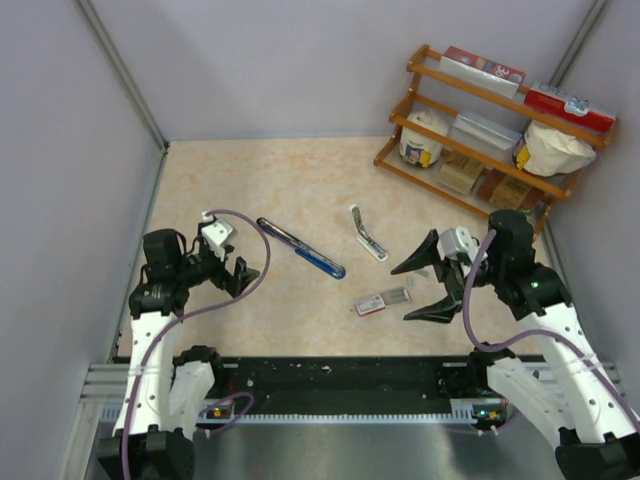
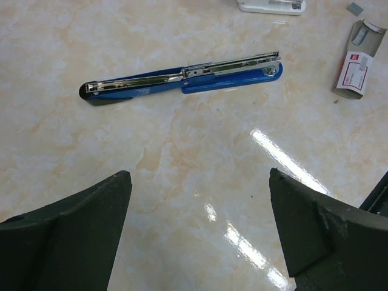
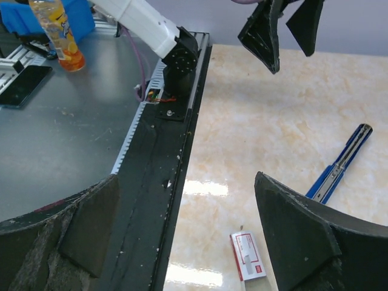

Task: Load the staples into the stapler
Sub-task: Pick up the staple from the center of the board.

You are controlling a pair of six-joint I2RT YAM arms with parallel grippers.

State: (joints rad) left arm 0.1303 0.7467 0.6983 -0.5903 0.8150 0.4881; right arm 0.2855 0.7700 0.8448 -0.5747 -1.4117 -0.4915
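The blue stapler lies opened out flat in the middle of the table, its metal inner arm facing up; it also shows in the left wrist view and the right wrist view. The red-and-white staple box lies near the front, its grey tray partly slid out. I cannot make out staple strips in it. A small silvery piece lies on the table past the box. My left gripper is open and empty, left of the stapler. My right gripper is open and empty, just right of the box.
A white stapler lies behind the box. A wooden shelf with boxes and jars stands at the back right. A black rail runs along the near edge. A bottle stands on the grey bench beyond it.
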